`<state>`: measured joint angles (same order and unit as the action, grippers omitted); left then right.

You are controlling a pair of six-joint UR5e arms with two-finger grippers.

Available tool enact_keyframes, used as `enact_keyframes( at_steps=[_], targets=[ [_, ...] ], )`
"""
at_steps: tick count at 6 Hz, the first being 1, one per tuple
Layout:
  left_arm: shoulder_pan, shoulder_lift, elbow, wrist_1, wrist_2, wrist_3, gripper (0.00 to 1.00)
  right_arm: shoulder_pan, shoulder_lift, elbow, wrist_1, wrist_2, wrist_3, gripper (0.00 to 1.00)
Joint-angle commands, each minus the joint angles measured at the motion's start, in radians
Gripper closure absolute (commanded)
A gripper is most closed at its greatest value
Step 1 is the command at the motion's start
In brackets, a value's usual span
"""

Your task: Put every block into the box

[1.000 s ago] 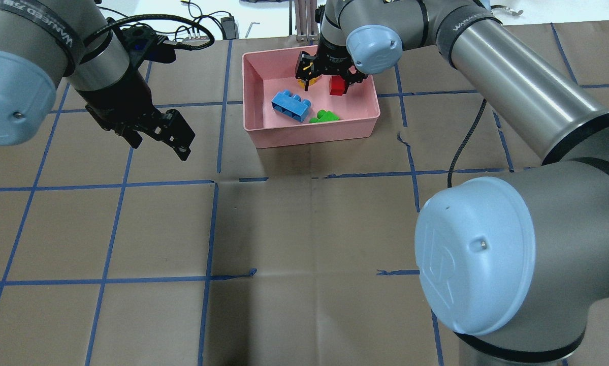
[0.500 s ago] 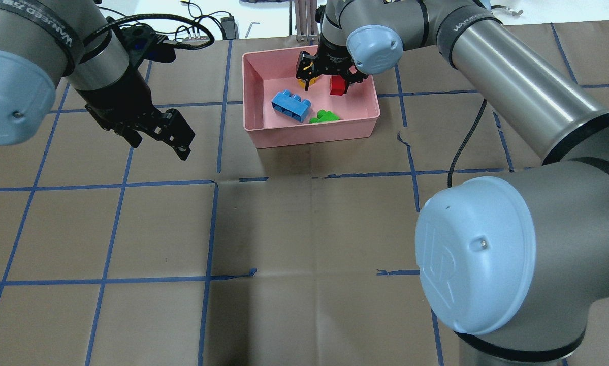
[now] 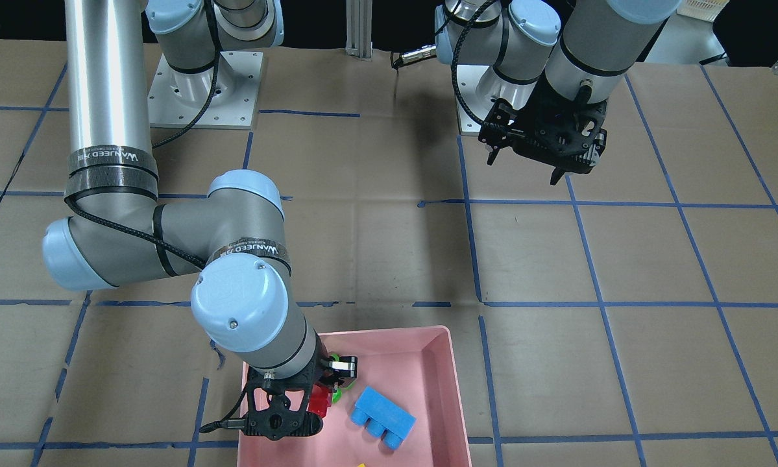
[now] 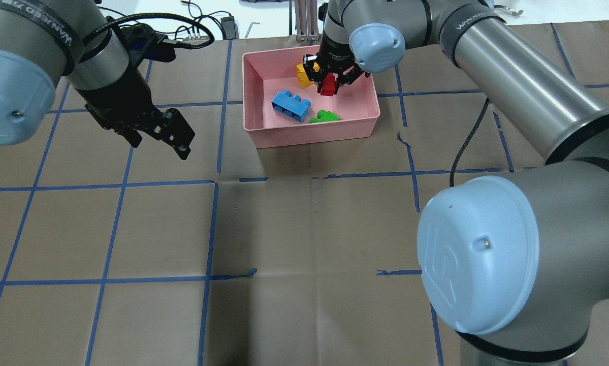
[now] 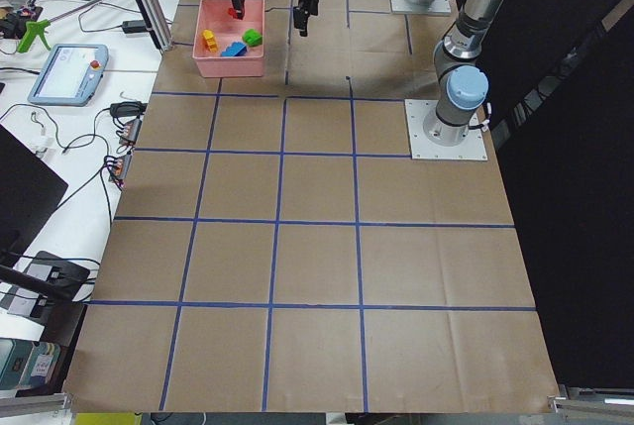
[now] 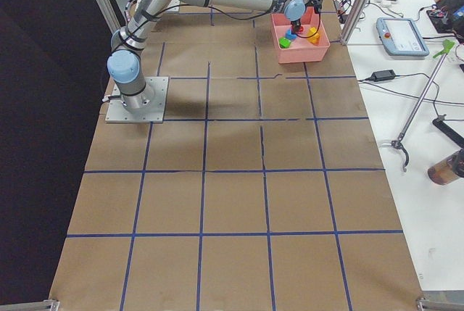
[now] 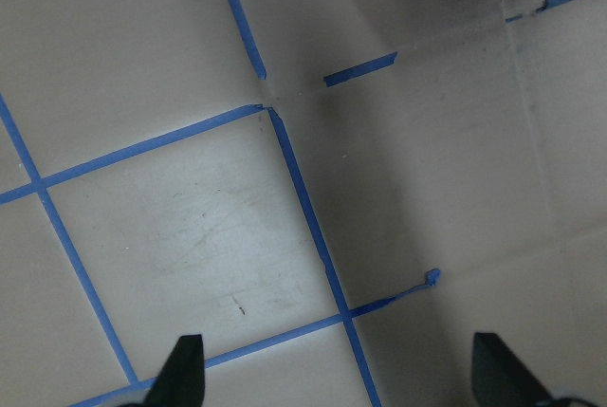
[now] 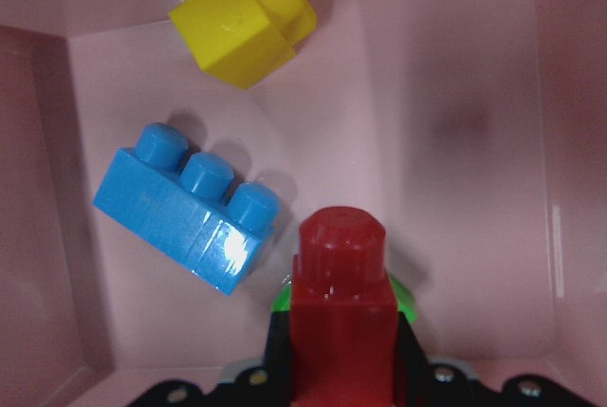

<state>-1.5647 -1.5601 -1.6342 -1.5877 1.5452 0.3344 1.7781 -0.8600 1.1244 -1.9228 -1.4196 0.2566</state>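
The right gripper grips the red block, seemingly above the box floor.

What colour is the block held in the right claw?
Red. The red block gripped by the right claw shows best in the right wrist-mounted view.

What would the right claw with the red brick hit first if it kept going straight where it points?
Probably the green block, peeking out right under the red block that the right gripper holds; if not, the pink box's floor. Depth is unclear.
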Motion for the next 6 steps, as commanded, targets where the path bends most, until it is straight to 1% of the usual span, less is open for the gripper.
enact_keyframes(
  at_steps=[1,3,5,6],
  targets=[
    [0.0,0.0,-0.001,0.0,0.001,0.0,0.0,-0.015,-0.004,-0.008,-0.004,0.002,-0.002,0.94],
    [0.0,0.0,-0.001,0.0,0.0,0.0,0.0,-0.069,-0.031,-0.015,-0.002,0.005,-0.019,0.93],
    [0.0,0.0,-0.001,0.0,-0.003,-0.002,0.0,-0.06,-0.098,0.001,0.048,0.004,-0.002,0.92],
    [0.0,0.0,-0.001,0.0,-0.002,-0.002,0.0,-0.06,-0.103,0.026,0.071,0.001,-0.002,0.92]
  ],
)
